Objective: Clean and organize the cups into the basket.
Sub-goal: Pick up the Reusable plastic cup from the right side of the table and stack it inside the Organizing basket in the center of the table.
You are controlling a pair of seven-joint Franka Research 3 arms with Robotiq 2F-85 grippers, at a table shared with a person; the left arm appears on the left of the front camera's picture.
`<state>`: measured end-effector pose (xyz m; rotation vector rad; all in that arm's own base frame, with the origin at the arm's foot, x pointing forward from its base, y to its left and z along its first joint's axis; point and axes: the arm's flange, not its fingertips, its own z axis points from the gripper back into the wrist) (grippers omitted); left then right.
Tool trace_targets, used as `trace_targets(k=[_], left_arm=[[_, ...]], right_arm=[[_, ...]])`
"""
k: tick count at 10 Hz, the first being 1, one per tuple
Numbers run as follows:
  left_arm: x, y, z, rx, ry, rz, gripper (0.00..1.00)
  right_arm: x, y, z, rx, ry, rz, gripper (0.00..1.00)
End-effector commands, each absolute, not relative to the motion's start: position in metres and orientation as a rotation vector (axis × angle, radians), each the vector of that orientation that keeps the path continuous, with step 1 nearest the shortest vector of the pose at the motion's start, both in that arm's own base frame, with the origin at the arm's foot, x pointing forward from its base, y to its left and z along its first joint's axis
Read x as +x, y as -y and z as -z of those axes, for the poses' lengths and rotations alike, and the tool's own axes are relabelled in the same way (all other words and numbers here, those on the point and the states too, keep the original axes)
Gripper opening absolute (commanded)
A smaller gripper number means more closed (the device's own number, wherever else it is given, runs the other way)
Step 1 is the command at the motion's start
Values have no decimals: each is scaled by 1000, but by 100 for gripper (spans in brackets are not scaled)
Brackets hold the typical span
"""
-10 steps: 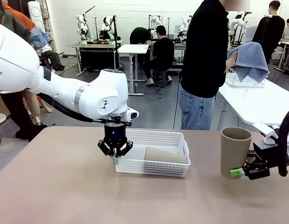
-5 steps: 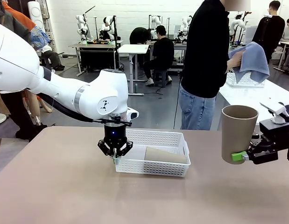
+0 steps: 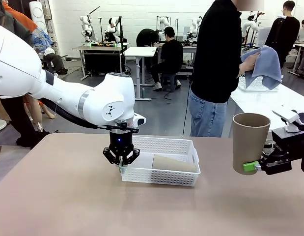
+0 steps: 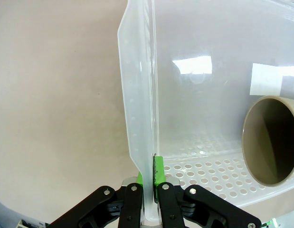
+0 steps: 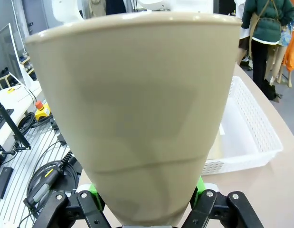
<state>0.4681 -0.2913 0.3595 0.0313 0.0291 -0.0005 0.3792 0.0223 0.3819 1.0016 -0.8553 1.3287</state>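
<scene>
The white basket [image 3: 161,173] sits mid-table with one tan cup [image 3: 174,163] lying on its side inside. My left gripper [image 3: 121,166] is shut on the basket's left wall; in the left wrist view the green pads [image 4: 158,172] pinch that thin wall [image 4: 139,109], and the lying cup's mouth [image 4: 270,140] faces the camera. At the right, my right gripper [image 3: 250,167] is shut on a second tan cup [image 3: 250,140], held upright by its base well above the table. In the right wrist view this cup [image 5: 137,109] stands between the fingers, with the basket [image 5: 253,137] beyond it.
A person in black stands at the far side holding a blue cloth [image 3: 267,61] over a white wire rack [image 3: 257,84] on the neighbouring table. The brown table top [image 3: 68,196] stretches bare in front of and left of the basket.
My right gripper has lifted the tan cup up off the table and slightly right. The left gripper and basket have stayed put. The person's cloth shifted a little.
</scene>
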Motion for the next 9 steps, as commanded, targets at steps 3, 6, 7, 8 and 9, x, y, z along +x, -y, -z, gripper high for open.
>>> trace_targets(k=[3, 6, 7, 8, 9], left_arm=[[468, 289, -360, 32, -29, 8, 0], [468, 289, -360, 32, -29, 8, 0], [468, 289, -360, 32, -29, 8, 0], [468, 289, -360, 32, -29, 8, 0], [468, 289, -360, 32, -29, 8, 0]], right_arm=[[399, -41, -390, 982, 819, -1301, 78], [469, -111, -411, 808, 544, -1311, 78], [483, -135, -417, 698, 432, -1318, 78], [498, -158, -416, 575, 309, -1312, 78], [509, -176, -410, 456, 213, -1337, 78]])
